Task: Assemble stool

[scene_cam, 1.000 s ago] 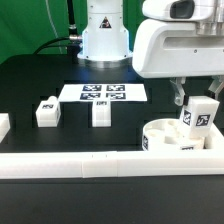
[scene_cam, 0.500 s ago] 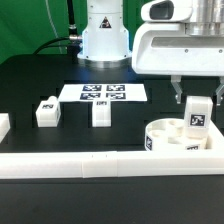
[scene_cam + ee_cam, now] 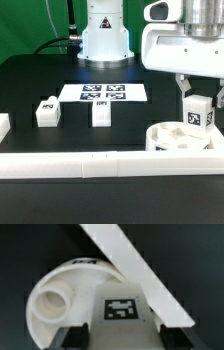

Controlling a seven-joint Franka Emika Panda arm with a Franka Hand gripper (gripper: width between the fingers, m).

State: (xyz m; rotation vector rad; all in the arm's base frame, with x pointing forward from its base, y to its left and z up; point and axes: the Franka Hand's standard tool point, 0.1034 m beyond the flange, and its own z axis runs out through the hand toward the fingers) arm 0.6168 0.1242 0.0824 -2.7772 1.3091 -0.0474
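Observation:
My gripper [image 3: 197,97] is shut on a white stool leg [image 3: 198,113] with a black-and-white tag, holding it upright over the round white seat [image 3: 170,139] at the exterior view's right. In the wrist view the leg [image 3: 121,308] fills the space between my two dark fingers [image 3: 70,336], and the seat [image 3: 62,291] with a round socket lies below it. Two more legs [image 3: 46,111] [image 3: 100,114] stand on the black table to the exterior view's left.
The marker board [image 3: 103,93] lies flat behind the loose legs. A long white rail [image 3: 90,165] runs along the table's front edge and shows in the wrist view [image 3: 135,266]. The robot base [image 3: 105,35] stands at the back. A white piece [image 3: 4,125] sits at the far left.
My gripper has carried the leg toward the exterior view's right, and the seat has shifted right with it.

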